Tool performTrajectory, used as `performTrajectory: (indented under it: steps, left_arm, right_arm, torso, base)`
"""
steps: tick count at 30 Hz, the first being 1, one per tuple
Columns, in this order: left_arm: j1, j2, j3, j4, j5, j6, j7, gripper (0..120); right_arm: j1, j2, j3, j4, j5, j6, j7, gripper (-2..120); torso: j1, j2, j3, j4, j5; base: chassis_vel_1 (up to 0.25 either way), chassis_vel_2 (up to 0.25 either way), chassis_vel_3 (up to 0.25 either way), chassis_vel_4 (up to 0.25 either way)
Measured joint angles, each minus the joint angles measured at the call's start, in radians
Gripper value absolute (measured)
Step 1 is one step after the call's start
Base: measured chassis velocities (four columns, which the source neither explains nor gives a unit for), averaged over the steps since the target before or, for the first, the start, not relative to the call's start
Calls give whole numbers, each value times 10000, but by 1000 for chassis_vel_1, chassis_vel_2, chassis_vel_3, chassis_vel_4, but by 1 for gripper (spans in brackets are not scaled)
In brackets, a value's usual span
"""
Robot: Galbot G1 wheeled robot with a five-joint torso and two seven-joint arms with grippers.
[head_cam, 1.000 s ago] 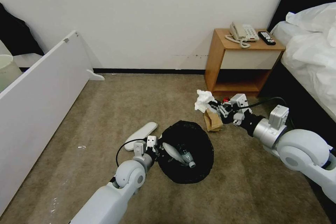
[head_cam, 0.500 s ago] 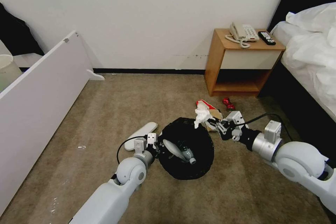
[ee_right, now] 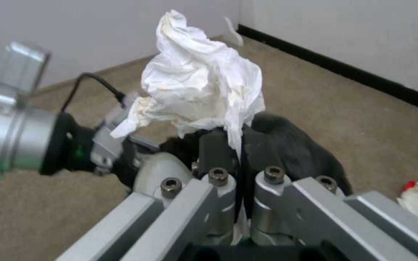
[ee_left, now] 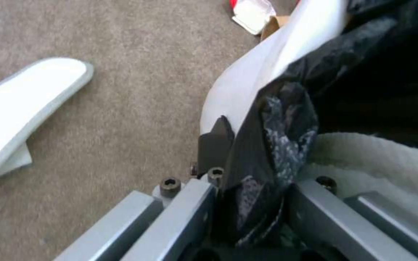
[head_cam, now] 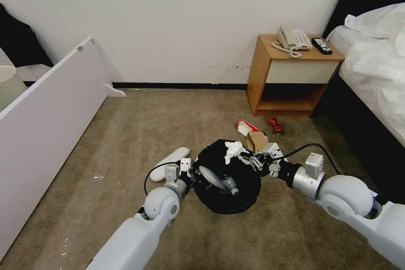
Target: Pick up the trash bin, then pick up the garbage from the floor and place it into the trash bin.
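Paper (head_cam: 233, 150), crumpled and white, hangs pinched in the right end effector (head_cam: 247, 159) at the far rim of the bin (head_cam: 228, 194), its mouth just below. The left end effector (head_cam: 190, 176) is clamped on the bin's left rim.

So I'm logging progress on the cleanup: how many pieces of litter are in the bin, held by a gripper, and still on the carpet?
In the trash bin: 2, a slipper and a plastic bottle
Held by the right gripper: 1, crumpled paper
On the carpet: 4, second slipper, brown paper bag, red-white packet, red can
Total: 7
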Motion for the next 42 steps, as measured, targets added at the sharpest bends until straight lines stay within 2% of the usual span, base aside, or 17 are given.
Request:
performTrajectory:
  steps: [5,9,11,12,14,16,17,19,23,25,27,29,31,32,42]
  left_arm:
    - [-46,-105,116,178,293,-51,179,0]
    - [-35,-132,119,231,376,-70,212,0]
    - [-34,-131,107,232,377,-73,216,0]
    - [-36,-132,93,232,374,-74,219,0]
    - [-38,-132,89,232,372,-74,219,0]
    - [-40,-119,56,227,357,-74,220,0]
    - [-40,-119,56,227,357,-74,220,0]
    - [-40,-104,28,213,334,-74,211,0]
    - [-40,-81,-24,194,302,-76,186,0]
    - [-32,-49,-116,179,277,-78,172,0]
    - [-29,-41,-142,177,272,-78,170,0]
    - [-6,-16,-220,169,251,-79,165,0]
    - [-2,-15,-226,165,246,-79,164,0]
    - [12,-13,-232,146,237,-80,159,0]
    - [94,16,-227,21,191,-81,95,0]
  right_arm:
    - [316,244,-417,-161,-32,0,0,0]
    - [372,372,-599,-311,-78,0,3,11]
    - [349,391,-620,-359,-100,1,1,13]
    - [307,430,-663,-438,-173,11,-6,22]
    - [295,443,-678,-460,-194,17,-8,25]
    - [249,542,-769,-587,-272,79,-14,38]
    - [249,542,-769,-587,-272,79,-14,38]
    - [206,586,-795,-679,-335,125,-16,50]
    - [86,588,-752,-724,-398,146,-19,59]
    - [-148,532,-543,-742,-506,164,-27,71]
    - [-211,508,-487,-742,-526,166,-30,75]
    - [-488,394,-255,-742,-633,189,-53,86]
    - [-535,374,-222,-742,-650,195,-57,90]
    - [-660,331,-122,-742,-701,214,-61,97]
    - [-1022,266,161,-825,-889,273,-103,100]
  torso:
    - [0,0,0,1,0]
    - [0,0,0,1,0]
    - [0,0,0,1,0]
    - [0,0,0,0,0]
    - [0,0,0,1,0]
    - [0,0,0,0,0]
    - [0,0,0,0,0]
    - [0,0,0,0,0]
    - [0,0,0,0,0]
    - [0,0,0,1,0]
    - [0,0,0,1,1]
    - [0,0,0,0,0]
    - [0,0,0,1,1]
    - [0,0,0,0,0]
    - [0,0,0,0,1]
  base:
    - [0,0,0,0]
    - [0,0,0,0]
    - [0,0,0,0]
    - [0,0,0,0]
    - [0,0,0,0]
    - [0,0,0,0]
    - [0,0,0,0]
    - [0,0,0,0]
    - [0,0,0,0]
    - [0,0,0,0]
    - [0,0,0,0]
    - [0,0,0,0]
    - [0,0,0,0]
    - [0,0,0,0]
    - [0,0,0,0]
